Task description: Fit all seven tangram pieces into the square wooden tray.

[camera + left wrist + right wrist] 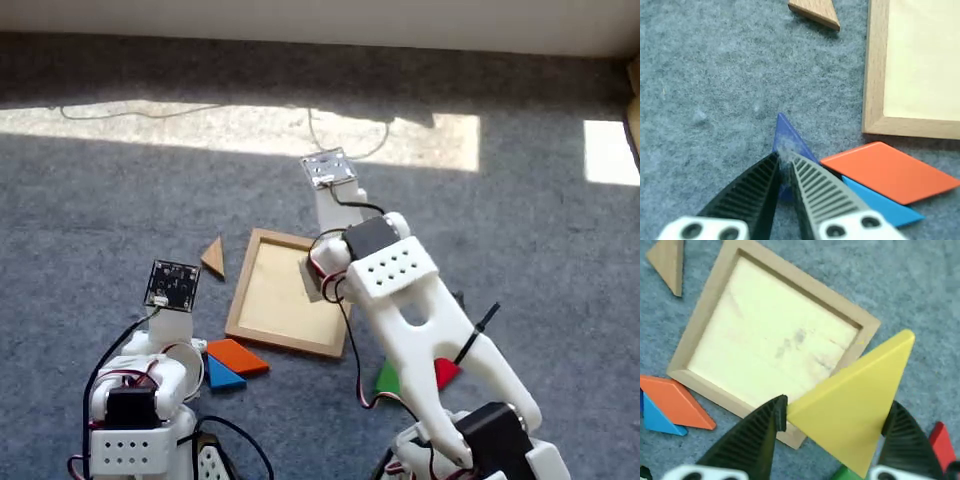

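- My left claw [785, 172] is fully shut on nothing, above a dark blue triangle [788, 142]. The triangle's point sticks out past the fingertips over the grey carpet [705, 90].
- Just beside that claw lies an orange parallelogram [890, 171]. It rests right beside a light blue triangle [882, 206].
- The square wooden tray [873, 75] lies near the parallelogram, and I see no piece on its pale floor.
- A tan triangle [815, 11] lies on the carpet beside the tray's outer edge, apart from it.
- My right claw [835, 410] is spread wide and clamped on a large yellow triangle [852, 400], one finger on each side.
- From my right wrist, the yellow triangle overlaps one corner of the tray and its rim. I cannot tell whether it touches the wood.
- A red piece [940, 440] and a green piece [850, 473] lie on the carpet close to the right arm, outside the tray.
- From above, the right arm reaches over the tray's side, and the left arm sits low by the orange and light blue pieces.
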Controlling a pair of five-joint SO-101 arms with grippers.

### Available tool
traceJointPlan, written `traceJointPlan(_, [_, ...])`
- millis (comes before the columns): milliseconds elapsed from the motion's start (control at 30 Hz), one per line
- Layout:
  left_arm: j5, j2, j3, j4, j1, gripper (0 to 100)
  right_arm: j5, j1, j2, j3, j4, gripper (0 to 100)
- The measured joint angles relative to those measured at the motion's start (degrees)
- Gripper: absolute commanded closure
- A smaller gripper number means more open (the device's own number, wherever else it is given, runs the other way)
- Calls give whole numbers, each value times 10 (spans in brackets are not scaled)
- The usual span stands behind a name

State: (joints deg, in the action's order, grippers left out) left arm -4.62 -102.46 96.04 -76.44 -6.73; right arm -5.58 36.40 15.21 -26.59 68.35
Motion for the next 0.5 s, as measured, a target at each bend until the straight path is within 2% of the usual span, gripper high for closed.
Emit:
traceJointPlan(267, [0, 0, 0, 0, 0, 993, 0, 69, 0, -3, -89, 746])
traceJointPlan(500, [0, 0, 0, 0, 0, 993, -4, 76, 0, -75, -184, 746])
